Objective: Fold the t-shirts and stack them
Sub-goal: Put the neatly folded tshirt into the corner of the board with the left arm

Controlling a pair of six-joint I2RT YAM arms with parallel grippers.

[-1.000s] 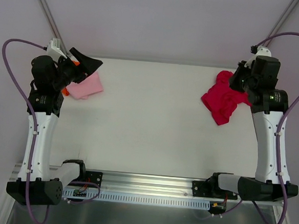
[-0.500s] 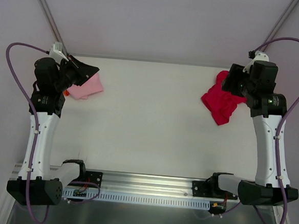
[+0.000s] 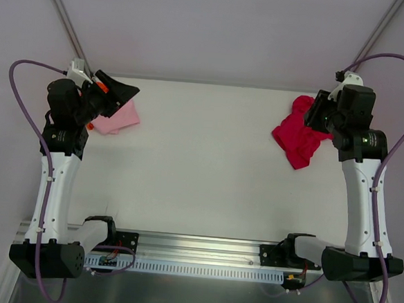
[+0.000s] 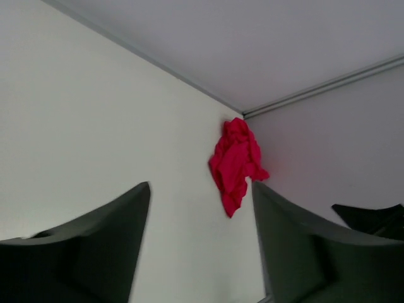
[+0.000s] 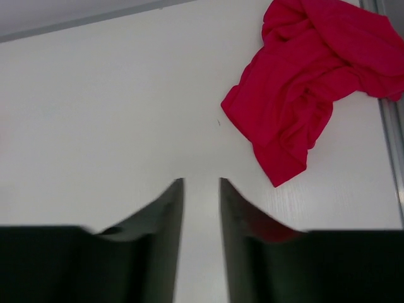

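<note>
Overhead view first: pink t-shirt [image 3: 117, 119] lies folded at the 10 o'clock corner of the table [image 3: 201, 165], with the left gripper [image 3: 123, 94] over its far edge. The crimson t-shirt [image 3: 296, 141] sits crumpled at 2 o'clock, with the right gripper [image 3: 314, 114] above its 1 o'clock side. From this height I cannot tell how far either pair of jaws stands apart, nor whether they touch cloth.

Left wrist view: the two dark fingers [image 4: 95, 252] stand well apart with nothing between them, only bare table and the lower tip of the distant crimson t-shirt showing through the gap. The crimson t-shirt [image 4: 235, 163] shows far off at 1 o'clock, against the table's far corner.

Right wrist view: the fingers [image 5: 151, 246] sit close together with just a narrow slit between them. White table shows through the slit and nothing is gripped. The crimson t-shirt [image 5: 303, 95] lies at 2 o'clock of the fingertips, near them but apart, its outer edge reaching the table's right rim
</note>
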